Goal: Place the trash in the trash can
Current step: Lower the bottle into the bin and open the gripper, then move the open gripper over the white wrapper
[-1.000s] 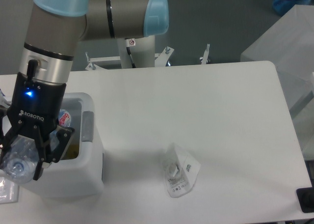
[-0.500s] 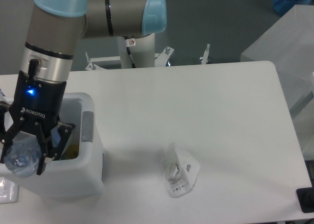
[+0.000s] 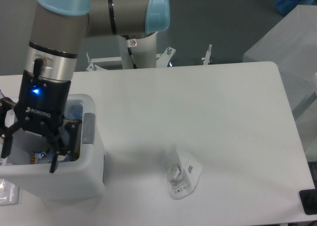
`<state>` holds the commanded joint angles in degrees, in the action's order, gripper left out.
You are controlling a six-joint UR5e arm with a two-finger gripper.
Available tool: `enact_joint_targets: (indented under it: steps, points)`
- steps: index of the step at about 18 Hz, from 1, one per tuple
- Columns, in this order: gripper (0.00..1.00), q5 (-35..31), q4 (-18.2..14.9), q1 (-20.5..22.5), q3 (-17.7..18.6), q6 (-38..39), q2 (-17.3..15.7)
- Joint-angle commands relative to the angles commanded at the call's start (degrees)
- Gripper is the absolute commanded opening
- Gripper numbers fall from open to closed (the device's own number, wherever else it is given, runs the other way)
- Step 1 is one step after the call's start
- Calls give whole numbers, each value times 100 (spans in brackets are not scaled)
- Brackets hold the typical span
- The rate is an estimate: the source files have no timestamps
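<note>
— Far left?
— Fingers (image 3: 29, 155) spread wide over the open trash can (image 3: 86, 179), gripping nothing; blue light lit on the wrist above.
— Inside the can?
— Partly hidden by the fingers; something clear and bluish down in there, maybe the bottle (image 3: 47, 156), hard to tell for sure.
— On the can's side?
— Grey latch (image 3: 88, 128), facing right.
— Further right?
— Crumpled clear wrapper (image 3: 181, 175) with white printing, lying on the white bench (image 3: 208, 107), well apart from the can.
</note>
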<state>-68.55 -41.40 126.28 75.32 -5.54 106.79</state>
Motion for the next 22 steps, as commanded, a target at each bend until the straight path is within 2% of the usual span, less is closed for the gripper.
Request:
enact_joint_targets:
  steps: [5,10,13,16,22]
  points:
    - [100,-79,44,1159,580,1,-132]
    - [100,-334,9,1846,676,-87,52]
    - [100,-465,9,1952,1114,-1287,245]
    - [100,-991,-18,1997,1432,-2309,316]
    - [100,-1450,-35,1935,1749,-2627,658]
